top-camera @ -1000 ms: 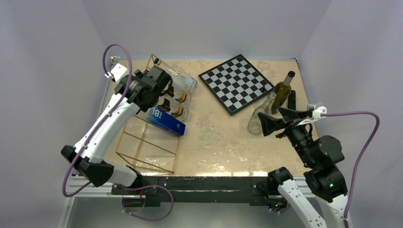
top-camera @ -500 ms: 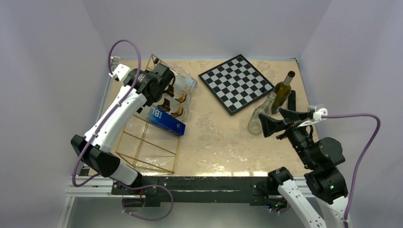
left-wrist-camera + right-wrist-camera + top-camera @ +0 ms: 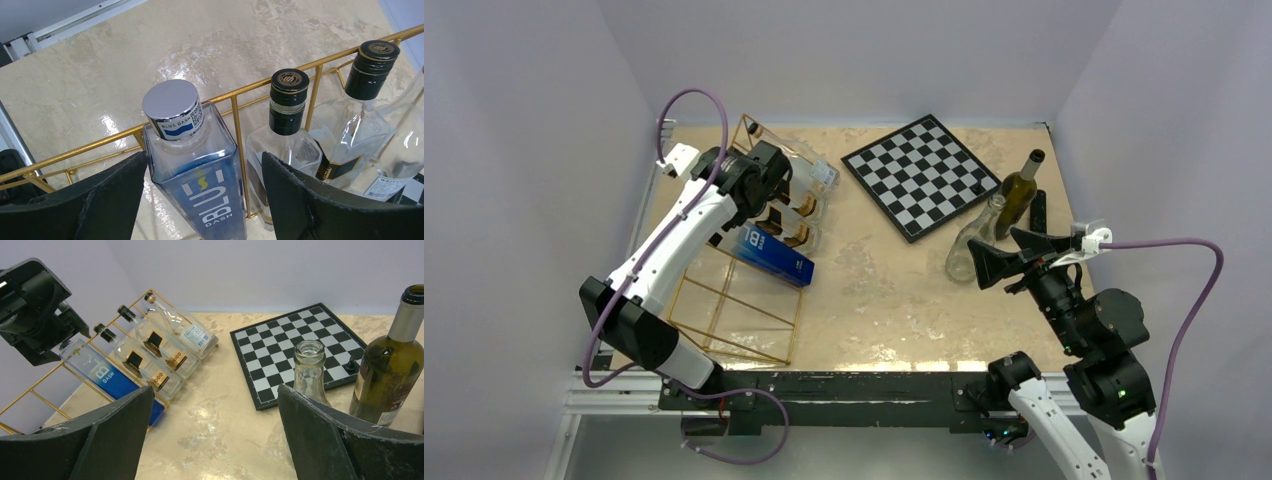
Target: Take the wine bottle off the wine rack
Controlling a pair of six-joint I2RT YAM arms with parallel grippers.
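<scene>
Top external, wine rack (image 3: 736, 297): you have the gold wire frame on the left part of the table (image 3: 894, 290), with four bottles lying side by side on its far half.
Top external, blue-labelled bottle (image 3: 774, 256): it lies on the rack as the nearest of the four, its base towards the middle of the table.
Top external, left arm (image 3: 674, 240): it reaches over the rack and its wrist covers the bottle necks, so you cannot read its fingers from here.
Top external, right fingers (image 3: 986, 265): they are spread wide with nothing in them, just beside a clear bottle (image 3: 972, 245) and near a dark bottle (image 3: 1021, 188). Both bottles stand to the right of the chessboard (image 3: 921, 175).
Left wrist, left fingers (image 3: 300, 200): they are wide apart, one on each side of the blue-labelled bottle's shoulders. You cannot tell whether either one touches the glass.
Left wrist, bottle: its silver cap (image 3: 171, 107) crosses a gold bar of the rack, and two black-capped bottles (image 3: 287, 130) lie just beside it.
Right wrist, fingers: they are wide with nothing held, and the clear bottle's open mouth shows above the right-hand one.
Right wrist, rack: you see it far left, with all four bottles on it and the left arm above the blue-labelled one.
</scene>
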